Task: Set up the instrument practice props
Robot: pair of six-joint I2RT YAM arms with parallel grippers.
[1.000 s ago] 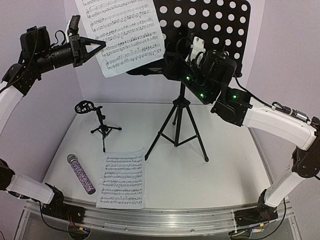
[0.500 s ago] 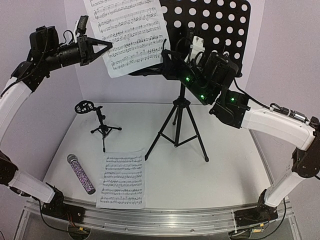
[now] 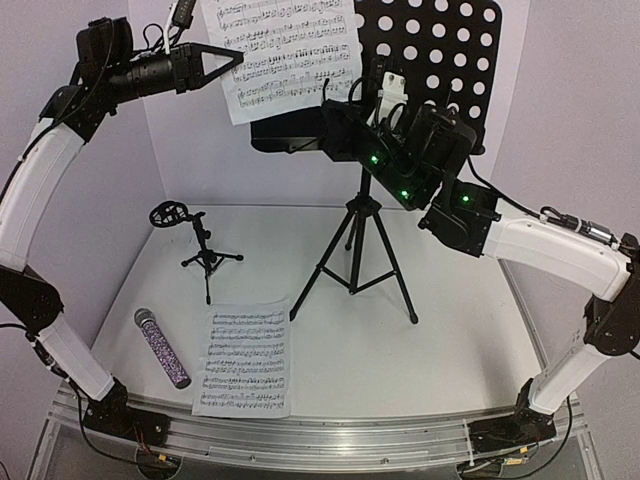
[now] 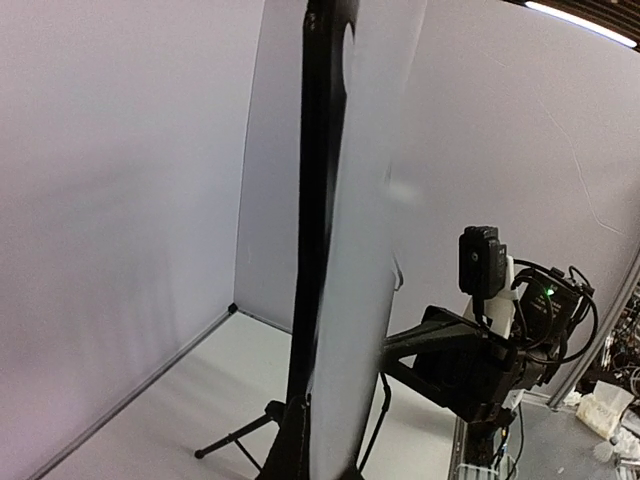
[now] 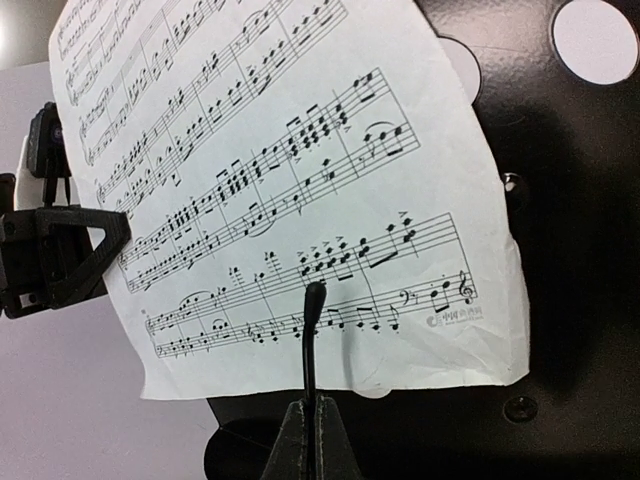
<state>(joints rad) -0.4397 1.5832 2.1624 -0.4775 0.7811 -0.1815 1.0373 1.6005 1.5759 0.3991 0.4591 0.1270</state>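
While left claw (image 3: 240, 56) pinches a page (image 3: 290, 50) at the stand (image 3: 290, 135), right claw (image 5: 310, 430) clenched, microphone (image 3: 162, 347) and other page (image 3: 245, 360) lie unplaced

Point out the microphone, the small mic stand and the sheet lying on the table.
microphone (image 3: 165, 352): top external view, middle of the purple handle.
small mic stand (image 3: 207, 259): top external view, hub where legs meet.
sheet on the table (image 3: 245, 362): top external view, centre of the page.
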